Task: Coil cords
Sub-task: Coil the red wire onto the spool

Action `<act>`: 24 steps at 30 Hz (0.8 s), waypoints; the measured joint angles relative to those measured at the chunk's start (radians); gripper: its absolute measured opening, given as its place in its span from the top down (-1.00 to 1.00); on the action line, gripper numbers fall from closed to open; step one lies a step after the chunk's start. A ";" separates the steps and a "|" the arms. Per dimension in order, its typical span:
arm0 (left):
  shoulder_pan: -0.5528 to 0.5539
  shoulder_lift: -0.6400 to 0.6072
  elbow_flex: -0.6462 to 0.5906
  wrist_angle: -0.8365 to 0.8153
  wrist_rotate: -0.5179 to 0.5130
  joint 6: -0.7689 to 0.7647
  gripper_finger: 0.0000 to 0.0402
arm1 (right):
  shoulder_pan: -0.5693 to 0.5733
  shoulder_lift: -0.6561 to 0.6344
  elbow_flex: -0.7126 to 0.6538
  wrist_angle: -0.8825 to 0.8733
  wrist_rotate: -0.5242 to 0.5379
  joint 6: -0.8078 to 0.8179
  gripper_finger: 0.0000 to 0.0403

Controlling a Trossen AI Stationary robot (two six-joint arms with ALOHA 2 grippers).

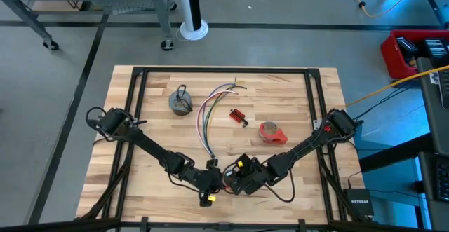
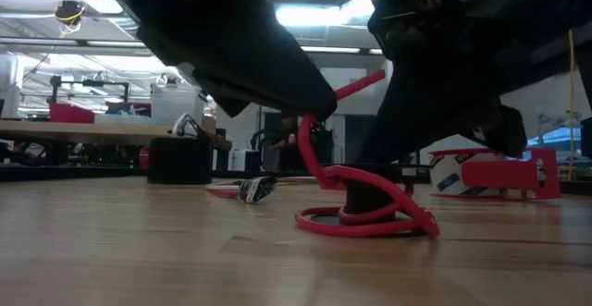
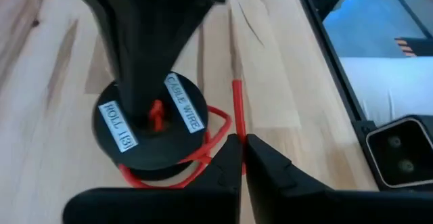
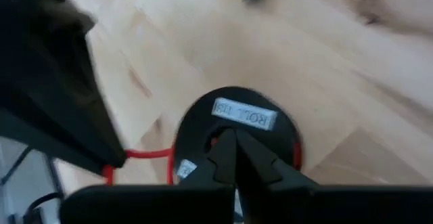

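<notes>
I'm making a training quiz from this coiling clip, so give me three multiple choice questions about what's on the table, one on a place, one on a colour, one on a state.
1. Where on the wooden table is the small black spool being wound?
A. Near the front edge, between the two arms
B. At the far edge by the grey coil
C. Beside the red tape roll

2. What colour is the cord looping around the spool?
A. Green
B. Red
C. White

3. How do the jaws of the left gripper stand?
A. Wide open above the cord
B. Shut on the red cord
C. Shut on nothing

Answers: 1 A, the high view shows both arms meeting there. 2 B, the low view shows red loops at its base. 3 B, the left wrist view shows the cord pinched between them.
</notes>
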 joint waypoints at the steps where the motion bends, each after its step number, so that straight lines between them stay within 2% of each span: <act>1: 0.004 0.000 0.000 0.001 0.000 -0.005 0.99 | 0.000 0.006 0.000 0.006 -0.004 0.000 0.99; 8: 0.017 0.000 0.000 -0.002 0.009 -0.009 0.99 | 0.000 0.057 0.004 0.092 -0.025 0.007 0.99; 24: 0.015 0.001 0.000 -0.022 0.008 -0.012 0.99 | 0.000 0.021 0.000 0.093 -0.002 -0.079 0.99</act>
